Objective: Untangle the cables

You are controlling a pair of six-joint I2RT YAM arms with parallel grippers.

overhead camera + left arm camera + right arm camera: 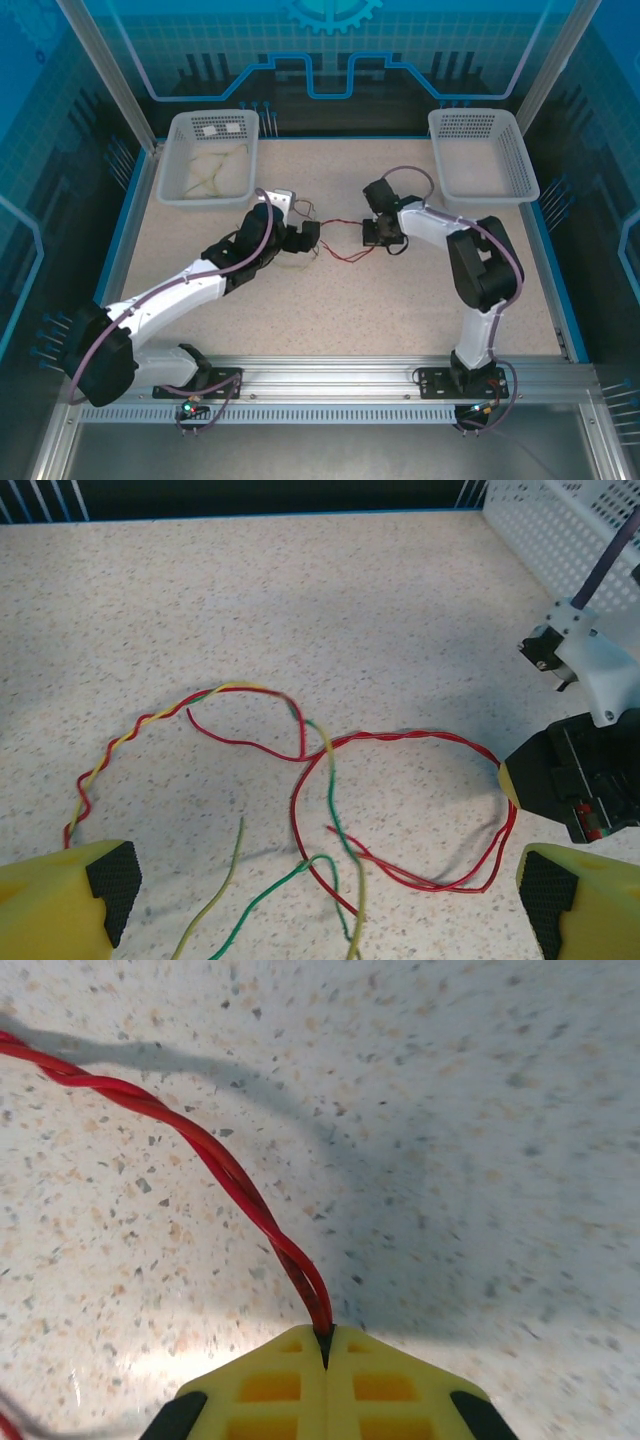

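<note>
A tangle of thin cables lies on the speckled table between the two arms. In the left wrist view a twisted red pair forms a loop, crossed by a green wire and a pale yellow-green wire; a red-and-yellow twist runs off to the left. My left gripper hovers open over the tangle, its yellow fingers wide apart and holding nothing. My right gripper is shut on the twisted red pair partway along its loop, low over the table.
A white basket holding pale items stands at the back left. A second white basket stands at the back right, and its corner lies close behind the right arm. Bare table stretches toward the near edge.
</note>
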